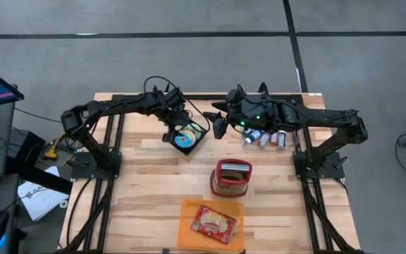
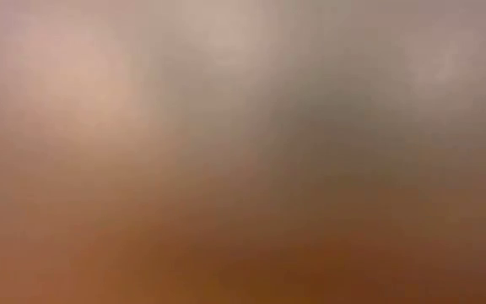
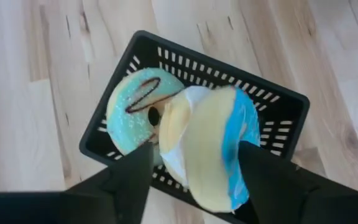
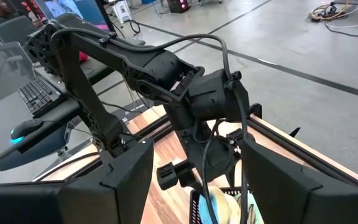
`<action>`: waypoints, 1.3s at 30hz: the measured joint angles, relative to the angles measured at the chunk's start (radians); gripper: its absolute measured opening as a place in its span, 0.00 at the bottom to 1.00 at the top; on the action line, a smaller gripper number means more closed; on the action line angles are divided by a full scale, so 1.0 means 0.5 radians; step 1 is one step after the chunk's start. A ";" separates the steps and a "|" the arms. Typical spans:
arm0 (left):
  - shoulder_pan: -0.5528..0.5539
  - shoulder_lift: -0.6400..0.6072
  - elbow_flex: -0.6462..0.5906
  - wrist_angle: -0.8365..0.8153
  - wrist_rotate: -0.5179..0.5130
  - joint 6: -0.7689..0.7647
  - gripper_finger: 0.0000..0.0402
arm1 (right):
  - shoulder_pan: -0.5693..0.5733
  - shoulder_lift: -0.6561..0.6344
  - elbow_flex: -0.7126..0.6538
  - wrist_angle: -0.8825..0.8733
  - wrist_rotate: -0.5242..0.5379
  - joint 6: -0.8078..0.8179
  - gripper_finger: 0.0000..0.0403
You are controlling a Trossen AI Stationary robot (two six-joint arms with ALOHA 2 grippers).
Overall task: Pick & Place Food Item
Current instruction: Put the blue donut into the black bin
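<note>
A small black basket (image 1: pixel 189 138) stands on the wooden table at its far middle. In the basket lie a teal-iced donut (image 3: pixel 132 109) and a pale yellow, white and blue food item (image 3: pixel 207 149); the item leans on the donut and reaches over the basket's rim. My left gripper (image 3: pixel 194 163) comes down over the basket, open, with one finger on either side of the yellow item. My right gripper (image 1: pixel 219 127) hangs open in the air just right of the basket, with nothing between its fingers. My left gripper comes slanting down from the table's left side, and its fingers (image 3: pixel 143 163) stand along the two long sides of the yellow item (image 3: pixel 185 155). Whether they touch it, I cannot tell. The item rests in the basket, against the donut.
A red basket (image 1: pixel 231 178) stands right of the table's middle. Near the front edge lies an orange tray (image 1: pixel 187 212) with a red food packet (image 1: pixel 213 224). Small bottles (image 1: pixel 265 138) lie under the right arm. Bare wood lies at the front left.
</note>
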 joint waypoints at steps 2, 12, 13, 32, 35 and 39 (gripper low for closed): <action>0.000 -0.006 0.000 -0.032 0.001 -0.003 0.62 | 0.000 0.000 0.000 0.000 0.000 0.000 0.58; -0.016 -0.007 -0.096 -0.029 0.070 -0.041 0.61 | 0.000 0.000 0.000 0.002 0.000 0.000 0.58; -0.022 -0.007 -0.108 -0.025 0.076 -0.041 0.59 | 0.000 0.000 0.000 0.002 0.000 0.000 0.58; -0.061 -0.082 -0.185 0.064 0.251 -0.133 0.08 | -0.002 0.009 0.001 0.002 0.000 0.016 0.58; -0.061 -0.082 -0.220 0.113 0.256 -0.133 0.12 | -0.002 0.011 0.000 0.002 0.000 0.016 0.58; -0.061 -0.081 -0.284 0.214 0.257 -0.133 0.12 | -0.002 0.040 -0.001 -0.002 -0.001 0.022 0.58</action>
